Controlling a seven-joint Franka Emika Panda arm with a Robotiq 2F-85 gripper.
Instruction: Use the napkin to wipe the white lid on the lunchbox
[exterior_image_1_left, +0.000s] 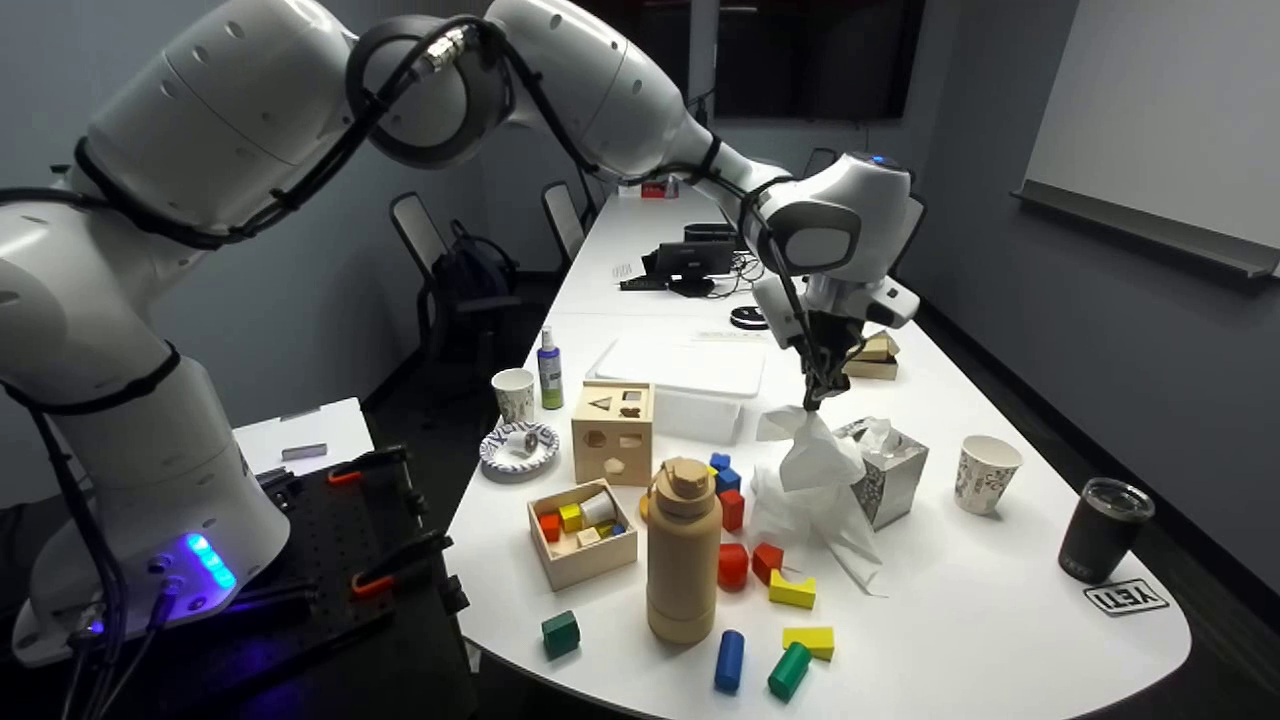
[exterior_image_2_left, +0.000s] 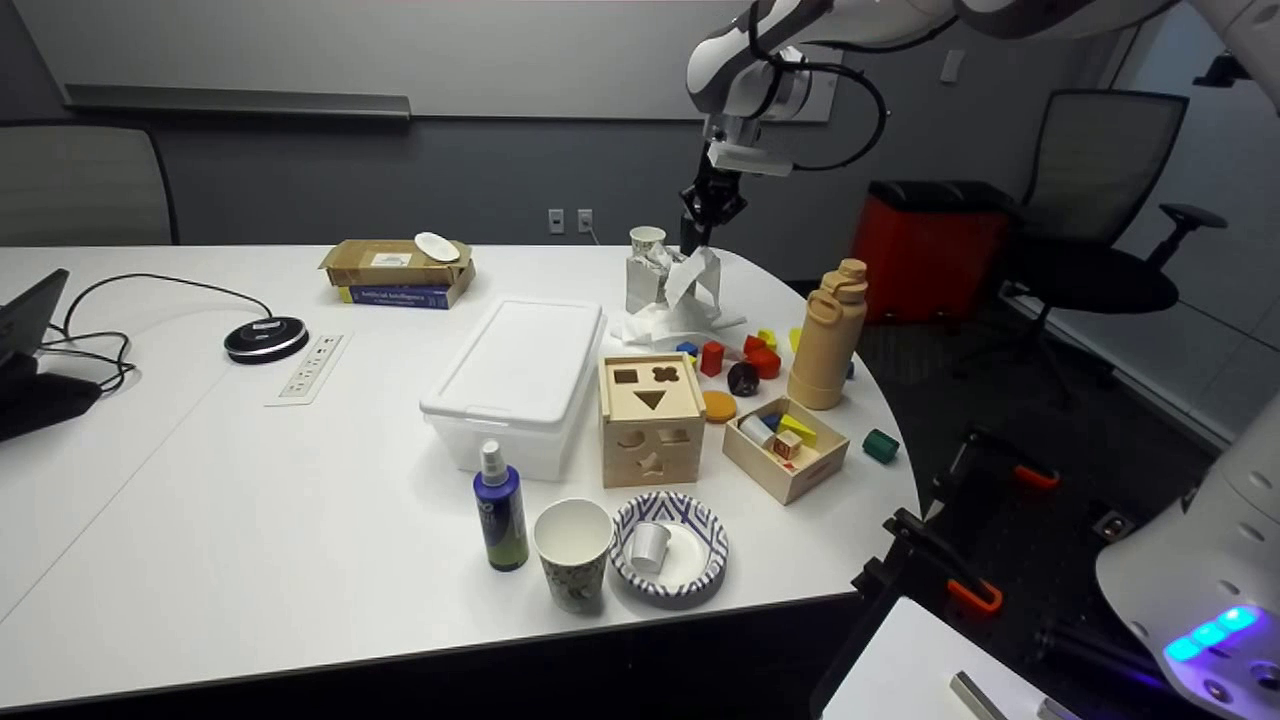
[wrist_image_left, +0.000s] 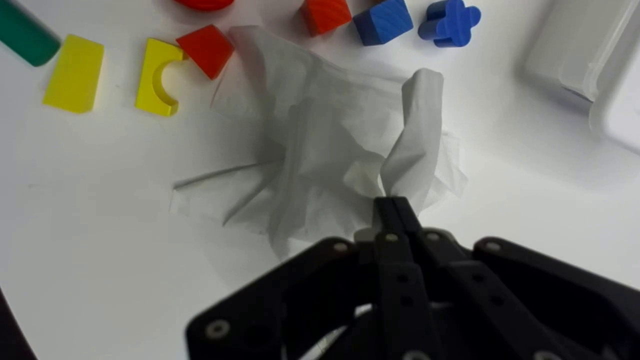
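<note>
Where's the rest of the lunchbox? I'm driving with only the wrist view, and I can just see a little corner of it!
Observer: In both exterior views, the lunchbox stands beside a wooden shape box.
Operator: Oh, cool! Is it covered all the way?
Observer: In an exterior view, the white lid covers its whole top. I can't tell if it's clipped down.
Operator: And how high up am I?
Observer: In an exterior view, the end effector hangs above the tabletop, and the napkin droops from it down to the tabletop, or nearly so.
</note>
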